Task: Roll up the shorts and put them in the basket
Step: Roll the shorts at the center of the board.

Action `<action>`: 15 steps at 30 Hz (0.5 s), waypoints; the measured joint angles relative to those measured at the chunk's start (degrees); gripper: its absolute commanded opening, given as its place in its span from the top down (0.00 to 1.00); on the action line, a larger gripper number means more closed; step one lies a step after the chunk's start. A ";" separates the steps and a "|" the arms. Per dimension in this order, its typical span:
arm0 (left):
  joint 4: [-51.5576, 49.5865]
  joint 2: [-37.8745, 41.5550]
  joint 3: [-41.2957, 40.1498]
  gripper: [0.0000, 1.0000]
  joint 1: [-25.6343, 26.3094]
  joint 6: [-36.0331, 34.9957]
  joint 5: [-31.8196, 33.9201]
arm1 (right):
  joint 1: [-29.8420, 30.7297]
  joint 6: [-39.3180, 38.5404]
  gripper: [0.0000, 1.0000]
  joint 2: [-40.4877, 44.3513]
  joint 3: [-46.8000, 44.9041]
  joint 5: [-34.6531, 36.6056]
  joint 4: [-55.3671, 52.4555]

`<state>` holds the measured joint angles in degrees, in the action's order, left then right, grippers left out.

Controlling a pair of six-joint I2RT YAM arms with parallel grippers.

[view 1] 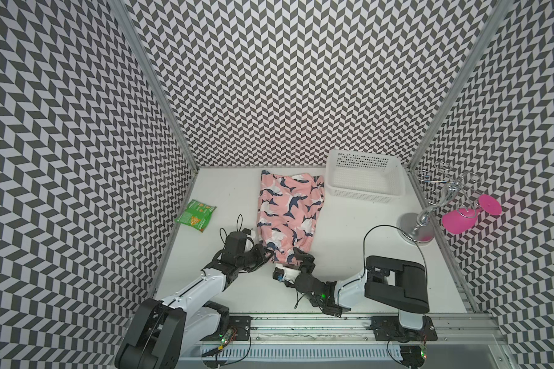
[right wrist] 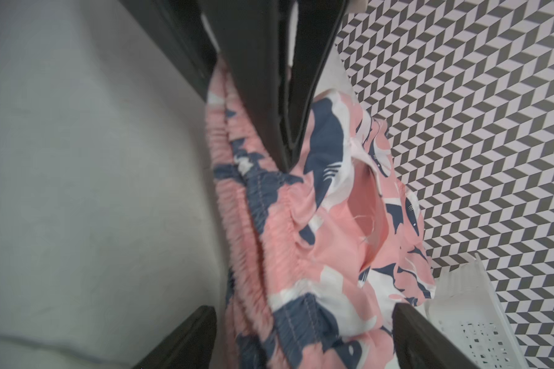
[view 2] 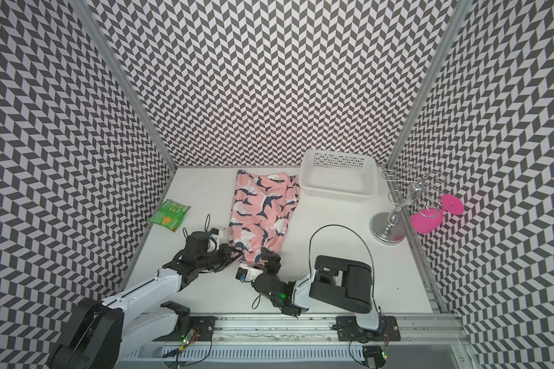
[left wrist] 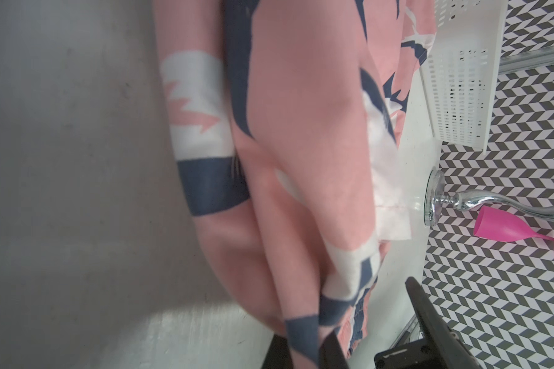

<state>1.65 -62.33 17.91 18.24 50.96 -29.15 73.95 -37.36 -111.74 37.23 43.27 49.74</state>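
Note:
The pink shark-print shorts lie lengthwise on the white table, gathered waistband at the near end. My left gripper is shut on the left corner of the waistband, with fabric pinched between its fingers. My right gripper stands open at the waistband's right part, its fingers either side of the gathered elastic without clamping it. The right wrist view also shows the left gripper shut on the cloth.
A white perforated basket stands at the back right, close to the shorts' far end. A green snack packet lies by the left wall. A chrome stand with a pink glass is at the right edge.

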 measured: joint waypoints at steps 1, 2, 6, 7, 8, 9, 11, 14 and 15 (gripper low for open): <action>0.07 -0.04 0.00 1.00 -0.20 0.00 -0.28 | -0.39 -1.29 0.20 -0.94 0.24 0.35 1.79; 0.07 -0.07 0.00 1.00 -0.35 0.04 -0.42 | -0.74 -2.47 0.24 -1.84 0.26 0.70 3.76; 0.20 -0.07 0.00 1.00 -1.09 0.09 -1.31 | -1.29 -6.71 0.55 -4.00 -0.61 0.85 7.85; 0.20 -0.07 -0.02 1.00 -1.22 0.09 -1.62 | -1.31 -7.30 0.63 -4.31 -0.83 0.85 7.87; 0.24 -0.09 -0.02 1.00 -1.46 0.13 -2.03 | -1.40 -7.78 0.73 -4.61 -0.85 0.61 7.48; 0.31 -0.11 -0.07 1.00 -1.60 0.11 -2.34 | -1.40 -8.39 0.83 -4.87 -0.85 0.68 7.32; 0.28 -0.22 -0.09 1.00 -2.12 0.09 -2.78 | -1.40 -8.96 0.96 -4.87 -0.70 0.59 6.95; -0.09 -0.26 -0.09 1.00 -3.02 -0.15 -3.15 | -1.29 -8.63 1.00 -4.33 -0.04 0.33 4.90; -0.42 -0.26 -0.09 0.99 -3.23 -0.35 -3.23 | -0.98 -8.28 1.00 -3.93 0.15 -0.17 3.43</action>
<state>1.23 -62.59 17.82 15.00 50.61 -32.38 72.97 -45.65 -115.68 37.39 43.09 53.17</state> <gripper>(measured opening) 0.115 0.090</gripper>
